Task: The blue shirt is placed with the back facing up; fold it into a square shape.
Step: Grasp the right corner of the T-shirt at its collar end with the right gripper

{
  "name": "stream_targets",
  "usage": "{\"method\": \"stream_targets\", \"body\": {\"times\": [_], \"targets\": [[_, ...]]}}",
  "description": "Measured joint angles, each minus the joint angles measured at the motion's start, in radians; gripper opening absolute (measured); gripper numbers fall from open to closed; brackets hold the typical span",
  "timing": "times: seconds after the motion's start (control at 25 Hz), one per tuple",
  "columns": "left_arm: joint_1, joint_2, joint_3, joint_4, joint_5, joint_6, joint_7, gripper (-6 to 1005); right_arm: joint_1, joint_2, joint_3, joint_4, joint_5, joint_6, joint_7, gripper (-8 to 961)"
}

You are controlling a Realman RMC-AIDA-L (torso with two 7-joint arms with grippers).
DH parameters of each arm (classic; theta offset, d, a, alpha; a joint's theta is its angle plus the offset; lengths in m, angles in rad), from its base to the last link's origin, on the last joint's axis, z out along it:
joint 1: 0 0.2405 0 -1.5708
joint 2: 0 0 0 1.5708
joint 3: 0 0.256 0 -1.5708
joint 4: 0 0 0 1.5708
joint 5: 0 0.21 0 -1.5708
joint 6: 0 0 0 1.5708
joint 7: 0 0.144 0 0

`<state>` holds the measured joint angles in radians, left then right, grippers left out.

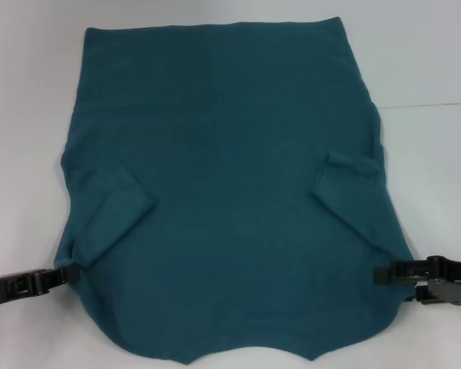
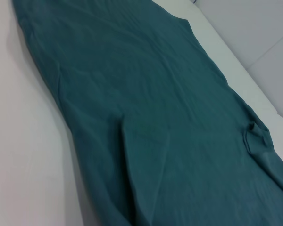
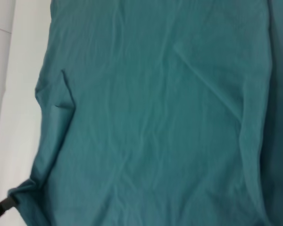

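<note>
Shirt (image 1: pixel 230 192) fills most of the head view, lying flat on the white table (image 1: pixel 31 92). It is the blue shirt, spread wide, with its straight hem at the top of the frame and a wavy edge at the bottom. Both sleeves are already folded in on top of the body: one sleeve flap (image 1: pixel 119 207) sits at the middle left, the other sleeve flap (image 1: pixel 346 181) at the middle right.

The left gripper (image 1: pixel 67 270) is at the lower left of the frame, right at the shirt's side edge. Its tips look pinched on the cloth there, since the edge bunches up at that spot. The right gripper (image 1: pixel 380 274) is at the lower right, touching the other side edge. I cannot tell if its fingers are shut on the cloth or only next to it. The right wrist view shows the far gripper's tip (image 3: pixel 2 207) at a puckered corner of the shirt.

The next step is probably to lift this lower part and lay it over toward the top. A few things could go wrong. If one side is held and the other is not, the shirt will twist. Soft cloth can slip out of a small pinch. A fast lift could flip the sleeve flaps open again. Uneven lifting would give a crooked fold, not a square.
</note>
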<state>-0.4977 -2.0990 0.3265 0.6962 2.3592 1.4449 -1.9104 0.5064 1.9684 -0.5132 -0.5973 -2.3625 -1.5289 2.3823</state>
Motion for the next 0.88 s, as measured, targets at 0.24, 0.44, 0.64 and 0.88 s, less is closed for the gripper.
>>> {"method": "stream_targets", "body": {"times": [0.24,0.44,0.64,0.88], "targets": [[0.0,0.001,0.0,0.0,0.0,0.0,0.0,49,-0.023,0.0,0.035,0.006,0.03,-0.016,-0.017,816],[0.0,0.001,0.0,0.0,0.0,0.0,0.0,49,-0.034,-0.001,0.043,0.027,0.046,-0.02,-0.025,806],[-0.001,0.001,0.0,0.0,0.0,-0.001,0.0,49,-0.035,0.0,0.046,0.042,0.046,-0.015,-0.034,796],[-0.001,0.001,-0.001,0.0,0.0,-0.001,0.0,49,-0.036,-0.004,0.051,0.041,0.046,-0.005,-0.03,736]]}}
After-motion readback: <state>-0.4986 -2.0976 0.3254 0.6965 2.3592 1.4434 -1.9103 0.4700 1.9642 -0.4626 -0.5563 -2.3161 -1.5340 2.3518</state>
